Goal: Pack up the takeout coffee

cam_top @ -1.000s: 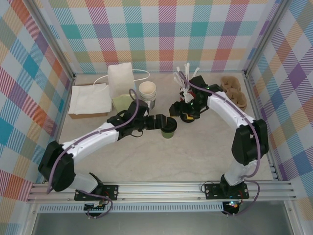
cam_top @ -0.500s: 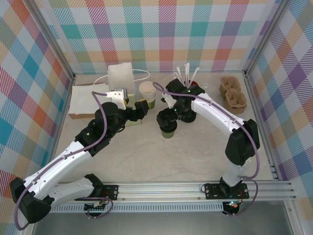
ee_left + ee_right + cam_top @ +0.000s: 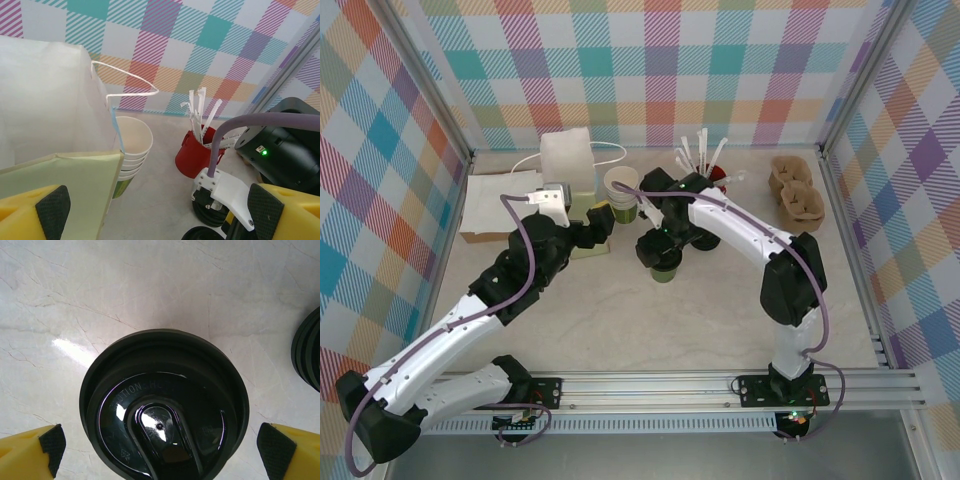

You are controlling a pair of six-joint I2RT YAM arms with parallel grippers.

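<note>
On the tabletop [image 3: 720, 310], the white paper bag [image 3: 567, 165] stands near the far left corner, with the left gripper [image 3: 599, 229] just beside it, jaws apart and empty. The right gripper [image 3: 162, 445], jaws wide, hangs over the takeout coffee [image 3: 665, 270] near the middle. Best to centre the fingers [image 3: 30, 450] below its black lid [image 3: 162, 405], then close gently so it neither tips nor crushes.

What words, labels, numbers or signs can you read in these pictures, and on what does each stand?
"UTION HO": raised letters on the black lid of the takeout coffee; both ends too faint to read.
Small raised triangle on that lid: contents too small to read.
Paper bag, stacked cups, red mug: no text visible.
</note>
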